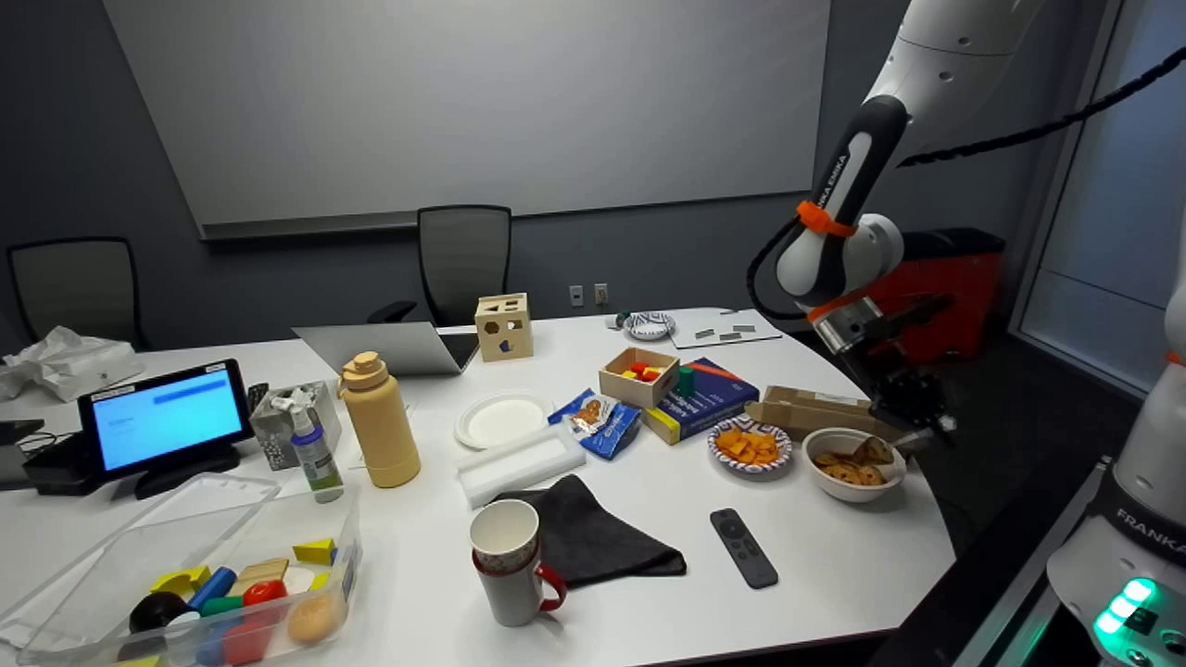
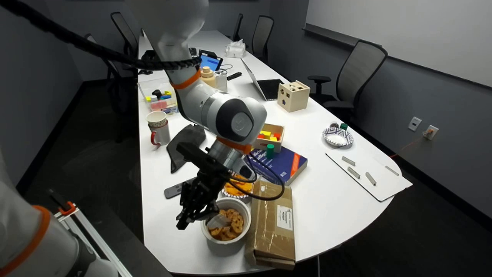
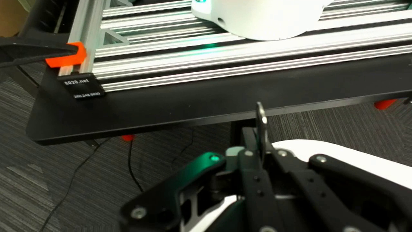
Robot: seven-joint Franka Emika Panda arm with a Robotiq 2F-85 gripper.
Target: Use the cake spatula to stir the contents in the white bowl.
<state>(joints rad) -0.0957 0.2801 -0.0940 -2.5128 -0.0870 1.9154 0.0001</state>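
One thin strip of metal, your cake spatula [image 3: 262, 129], stood edge-on in the wrist view, its long axis running almost straight up the picture, the narrow tip leaning a touch left. In an exterior view its pale, flat blade [image 2: 218, 222] pointed rightward, away from the gripper [image 3: 264, 151] and over the golden-brown food [image 2: 232, 227] inside the white bowl [image 1: 847, 494]; you could not tell how deep it sat. The fingers [image 3: 259, 190] were drawn in narrow with the spatula pinched between them, so that metal stuck out past their tips. The bowl stood upright on the table [image 2: 326, 215], with the cardboard box [image 2: 271, 231] just beside it and the smaller bowl of orange food [image 1: 749, 446] near. Both exterior views gave you those neighbours, while the blue snack bag [image 1: 598, 421] and the flat white plate [image 1: 505, 420] came up in an exterior view only; the wrist view alone let you read 8020.net on a black end cap [image 3: 82, 86].
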